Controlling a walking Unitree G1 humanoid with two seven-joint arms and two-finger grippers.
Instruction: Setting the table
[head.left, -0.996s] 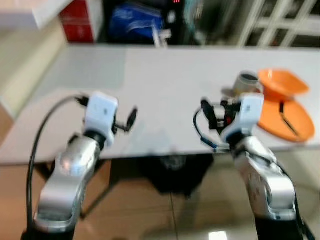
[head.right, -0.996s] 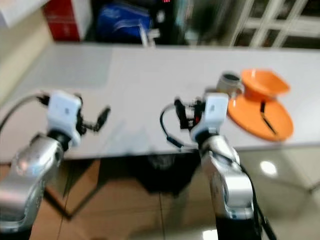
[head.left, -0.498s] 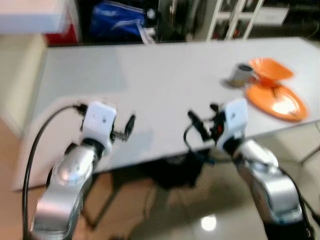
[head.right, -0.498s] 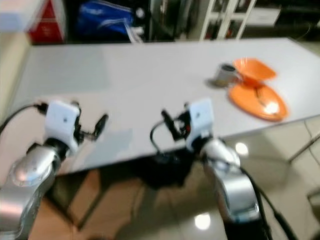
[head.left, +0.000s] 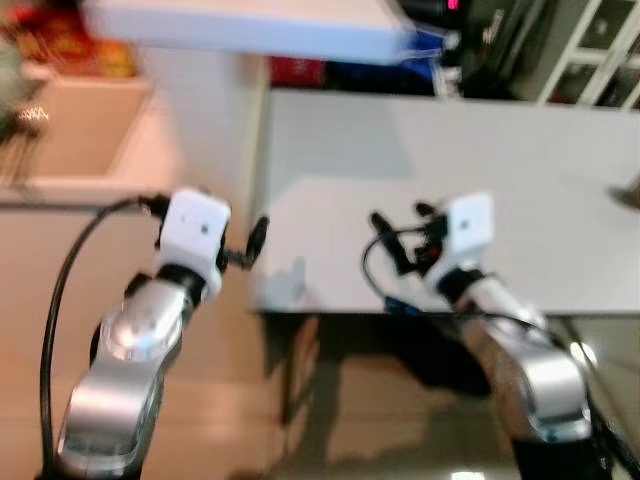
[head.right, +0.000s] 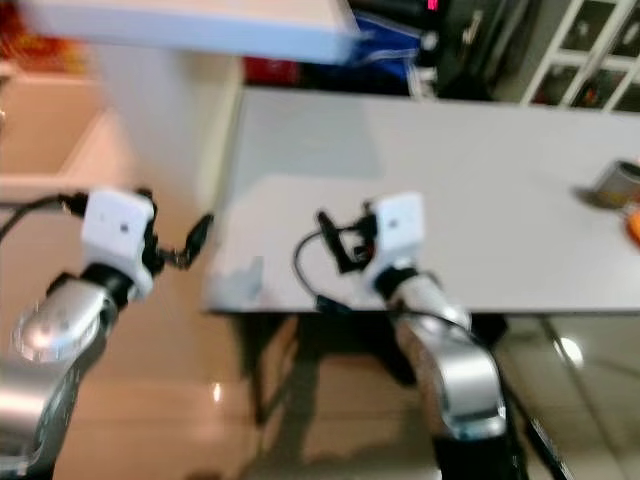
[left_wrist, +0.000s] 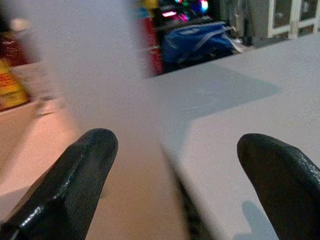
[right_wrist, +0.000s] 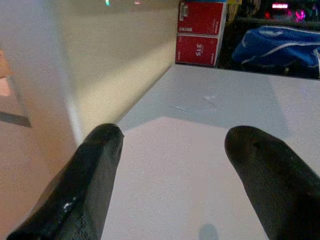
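At far right counter (head.right: 480, 200) edge: cup (head.right: 614, 181), orange plate sliver (head.right: 634, 224), well apart from both grippers. Left gripper (left_wrist: 170, 190) spread, empty, off counter's left end. Right gripper (right_wrist: 175, 175) spread, empty, over bare counter. Setting barely begun, judging by layout.

This looks like a home's dining area. A long, pale grey tabletop (head.left: 480, 150) stands on a glossy tiled floor (head.left: 230, 400). Far behind it are a blue bag (right_wrist: 280, 45), stacked red boxes (right_wrist: 197, 32) and white-framed glass cabinet doors (head.left: 595, 50). On the left, a cream counter (head.left: 80, 140) sits beside a white shelf (head.left: 250, 25).
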